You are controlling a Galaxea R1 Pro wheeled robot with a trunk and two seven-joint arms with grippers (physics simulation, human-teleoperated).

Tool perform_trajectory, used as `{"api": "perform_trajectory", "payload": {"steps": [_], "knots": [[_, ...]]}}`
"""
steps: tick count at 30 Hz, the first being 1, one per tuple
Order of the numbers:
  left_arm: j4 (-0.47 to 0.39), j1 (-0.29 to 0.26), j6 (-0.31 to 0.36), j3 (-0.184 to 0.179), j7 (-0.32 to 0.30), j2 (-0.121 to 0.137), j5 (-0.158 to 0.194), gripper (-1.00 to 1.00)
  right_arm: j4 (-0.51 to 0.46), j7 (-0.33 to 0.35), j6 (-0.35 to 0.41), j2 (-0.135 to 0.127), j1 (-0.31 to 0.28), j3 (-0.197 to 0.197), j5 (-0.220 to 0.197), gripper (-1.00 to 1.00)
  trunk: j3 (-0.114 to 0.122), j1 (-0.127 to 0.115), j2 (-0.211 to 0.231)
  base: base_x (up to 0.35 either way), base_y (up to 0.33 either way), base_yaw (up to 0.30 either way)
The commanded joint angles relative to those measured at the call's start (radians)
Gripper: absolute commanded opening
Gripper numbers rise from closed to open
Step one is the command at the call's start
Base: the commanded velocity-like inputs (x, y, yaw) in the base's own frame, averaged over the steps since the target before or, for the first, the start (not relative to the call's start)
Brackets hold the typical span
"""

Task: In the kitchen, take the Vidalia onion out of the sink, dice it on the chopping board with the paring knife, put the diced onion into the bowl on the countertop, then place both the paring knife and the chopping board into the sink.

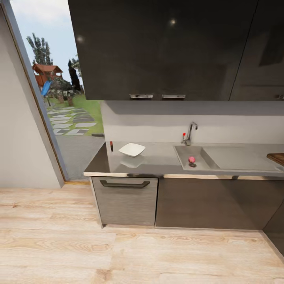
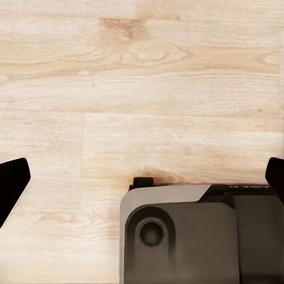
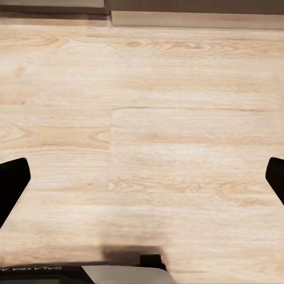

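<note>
In the sink (image 1: 205, 159), the Vidalia onion (image 1: 191, 159) rests near the drain. My left gripper (image 2: 142, 177) and right gripper (image 3: 142, 177) are spread wide, holding nothing, above wooden floor (image 3: 177, 118).

- bench (image 1: 157, 159): grey, glossy
- sink (image 1: 196, 157): grey matte
- bowl (image 1: 132, 149): white
- onion (image 1: 191, 159): pinkish-red
- chopping board (image 1: 277, 158): dark brown
- floor (image 1: 59, 244): pale wood grain
- upper cabinets (image 1: 157, 47): glossy black

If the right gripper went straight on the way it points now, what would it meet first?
Most likely the wooden floor: the open right gripper faces bare planks, nothing between its fingers. How far off the floor is, I cannot judge.
</note>
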Motion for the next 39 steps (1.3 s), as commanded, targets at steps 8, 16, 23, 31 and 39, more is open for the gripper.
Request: {"api": "perform_trajectory", "payload": {"steps": [8,16,23,31,39], "knots": [[0.000,0.000,-0.003,0.001,-0.001,0.000,0.000,1.00,-0.001,-0.004,-0.002,0.000,0.000,0.001,0.001,1.00,-0.002,0.001,-0.002,-0.001,0.291,0.000],[0.000,0.000,-0.004,0.001,-0.001,0.000,0.000,1.00,-0.001,-0.003,-0.004,0.000,0.000,0.000,0.000,1.00,-0.002,0.001,-0.002,0.000,0.291,0.000],[0.000,0.000,-0.004,0.001,-0.001,0.000,0.000,1.00,-0.001,-0.003,-0.005,0.002,0.000,-0.004,-0.002,1.00,-0.002,0.001,-0.002,0.000,0.137,-0.019],[0.001,0.000,-0.004,0.000,-0.001,0.000,-0.001,1.00,-0.001,-0.003,-0.005,0.002,0.000,-0.004,-0.003,1.00,0.002,0.001,-0.002,0.000,0.008,-0.159],[0.003,0.000,-0.004,0.000,-0.001,0.000,-0.001,1.00,-0.085,-0.027,0.002,0.001,0.000,-0.005,-0.001,1.00,0.002,0.001,-0.002,0.000,0.000,-0.023]]}}
